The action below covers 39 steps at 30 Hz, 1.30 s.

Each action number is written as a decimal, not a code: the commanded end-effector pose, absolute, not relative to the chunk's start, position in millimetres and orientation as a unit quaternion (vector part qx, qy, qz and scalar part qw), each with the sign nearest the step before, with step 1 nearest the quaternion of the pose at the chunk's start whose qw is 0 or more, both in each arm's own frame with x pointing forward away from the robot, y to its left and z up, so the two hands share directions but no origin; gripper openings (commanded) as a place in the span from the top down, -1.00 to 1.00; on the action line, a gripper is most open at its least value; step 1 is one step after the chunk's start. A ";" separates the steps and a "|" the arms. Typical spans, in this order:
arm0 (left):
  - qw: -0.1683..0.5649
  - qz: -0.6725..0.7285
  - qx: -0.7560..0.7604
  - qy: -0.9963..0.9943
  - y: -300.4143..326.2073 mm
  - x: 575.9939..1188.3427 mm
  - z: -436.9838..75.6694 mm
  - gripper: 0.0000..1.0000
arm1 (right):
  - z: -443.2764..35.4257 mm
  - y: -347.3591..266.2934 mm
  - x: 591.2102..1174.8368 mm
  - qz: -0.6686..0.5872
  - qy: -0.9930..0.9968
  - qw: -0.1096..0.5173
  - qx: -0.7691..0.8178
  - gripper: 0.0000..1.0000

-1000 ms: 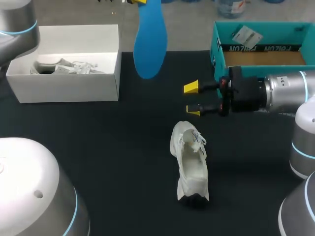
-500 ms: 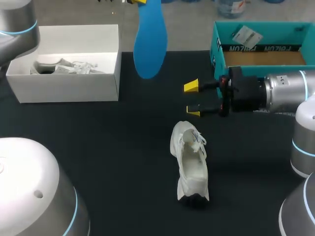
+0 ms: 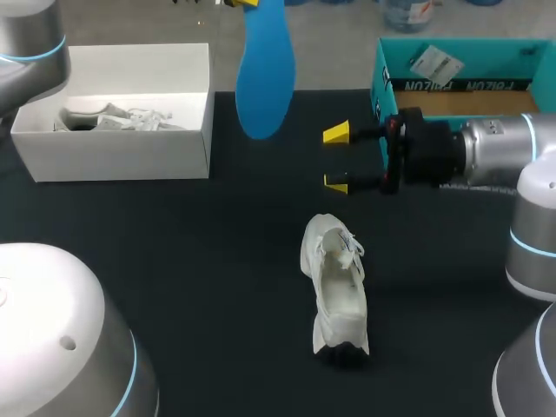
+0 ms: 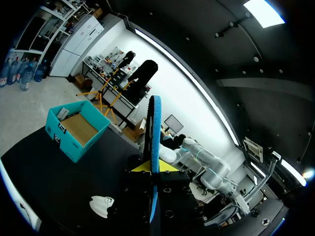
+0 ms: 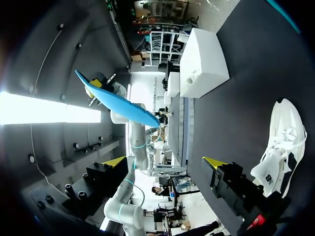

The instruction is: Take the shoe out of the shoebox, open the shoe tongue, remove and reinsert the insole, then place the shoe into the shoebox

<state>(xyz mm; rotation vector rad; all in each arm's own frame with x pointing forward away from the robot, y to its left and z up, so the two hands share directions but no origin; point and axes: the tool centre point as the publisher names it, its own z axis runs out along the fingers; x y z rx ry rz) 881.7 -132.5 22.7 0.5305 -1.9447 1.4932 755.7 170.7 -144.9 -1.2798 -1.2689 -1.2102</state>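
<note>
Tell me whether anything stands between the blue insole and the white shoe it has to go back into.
Only the right hand: open, it hovers beyond the toe of the shoe, close to the path down from the insole, which the left hand holds up. Nothing else shows between them.

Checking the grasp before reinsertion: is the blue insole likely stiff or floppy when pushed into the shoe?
The blue insole hangs nearly straight from the left gripper, so it is probably semi-stiff, not limp. Edge-on it looks very thin, so it is likely light and apt to buckle when pressed into the white shoe.
</note>
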 end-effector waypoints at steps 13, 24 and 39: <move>0.310 0.567 0.201 -0.736 -132.6 880.5 21.8 1.00 | -135.8 178.5 774.8 -0.466 -0.500 0.499 -0.532 -1.00; 0.310 0.567 0.201 -0.736 -132.6 880.5 21.8 1.00 | -135.8 178.5 774.8 -0.466 -0.500 0.499 -0.532 -1.00; 0.084 0.710 0.073 -0.696 -84.2 827.7 -24.8 1.00 | -135.8 178.5 774.8 -0.466 -0.500 0.499 -0.532 -1.00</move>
